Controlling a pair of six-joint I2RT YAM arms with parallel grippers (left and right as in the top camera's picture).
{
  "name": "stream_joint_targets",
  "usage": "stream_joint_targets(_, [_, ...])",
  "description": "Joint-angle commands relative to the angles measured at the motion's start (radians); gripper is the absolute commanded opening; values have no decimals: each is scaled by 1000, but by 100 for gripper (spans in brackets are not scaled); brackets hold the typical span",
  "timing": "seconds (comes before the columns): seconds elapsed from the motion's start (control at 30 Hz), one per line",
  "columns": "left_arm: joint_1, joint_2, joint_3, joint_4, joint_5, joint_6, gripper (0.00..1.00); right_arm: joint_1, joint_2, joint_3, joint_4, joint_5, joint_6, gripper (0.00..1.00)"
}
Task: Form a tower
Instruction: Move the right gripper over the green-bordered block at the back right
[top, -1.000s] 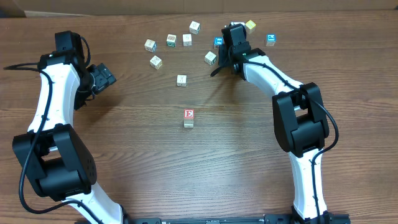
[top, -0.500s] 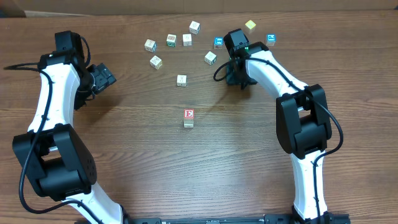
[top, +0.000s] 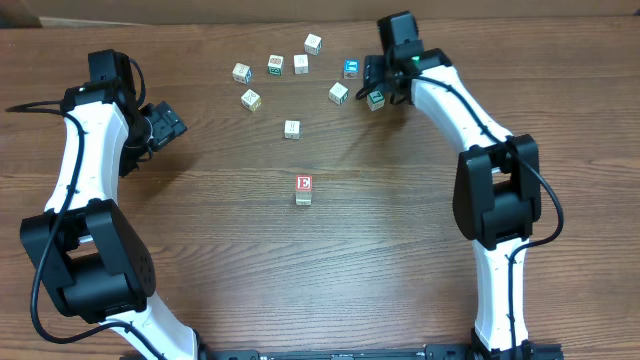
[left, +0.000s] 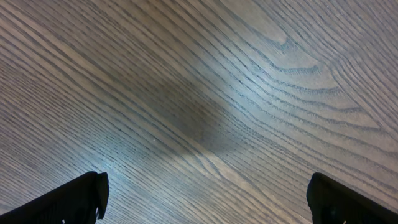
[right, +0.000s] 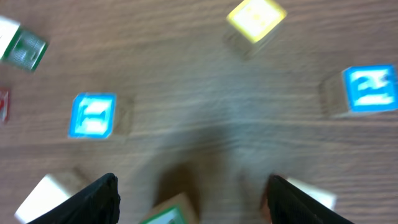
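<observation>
The left gripper (left: 205, 204) hangs at the left over bare tabletop (top: 230, 260), its jaws wide open with nothing between them. In the middle stands the tower (top: 304, 187), a narrow upright stack with its long axis vertical. Its top face is red with a white letter "E". Bare wood lies all around it, widest on the near side. Loose cubes (top: 291, 128) are scattered at the far side, well apart from it. At the right end of that scatter the right gripper (right: 193, 186) has its jaws parted, clamping nothing. A green-faced cube (top: 376, 98) lies just beside them. In the blurred right wrist view a blue-faced cube (right: 93, 115) and a yellow-faced cube (right: 255, 17) lie beyond, their markings unreadable.
</observation>
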Motion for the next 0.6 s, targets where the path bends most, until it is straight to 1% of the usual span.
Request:
stream_joint_targets(0.0, [-3, 5, 8, 0, 0, 11, 100, -18, 41, 17, 19, -5, -2, 73])
stream_joint_targets(0.07, [-3, 5, 8, 0, 0, 11, 100, -18, 49, 15, 20, -31, -19, 73])
stream_joint_targets(0.13, [-3, 5, 8, 0, 0, 11, 99, -18, 62, 6, 27, -113, -85, 80])
stream_joint_targets(0.2, [-3, 5, 8, 0, 0, 11, 100, -18, 68, -5, 35, -169, -148, 83])
stream_joint_targets(0.33, [-3, 5, 8, 0, 0, 11, 100, -16, 69, -22, 37, -177, -211, 83])
stream_joint_targets(0.37, [-3, 5, 8, 0, 0, 11, 100, -16, 69, -22, 32, -177, -211, 81])
stream_joint_targets(0.43, [-3, 5, 8, 0, 0, 11, 99, -16, 69, -22, 22, -177, -211, 70])
stream_joint_targets(0.53, [-3, 5, 8, 0, 0, 11, 100, -16, 69, -22, 6, -177, -211, 48])
stream_joint_targets(0.57, [-3, 5, 8, 0, 0, 11, 99, -16, 69, -22, -1, -177, -211, 39])
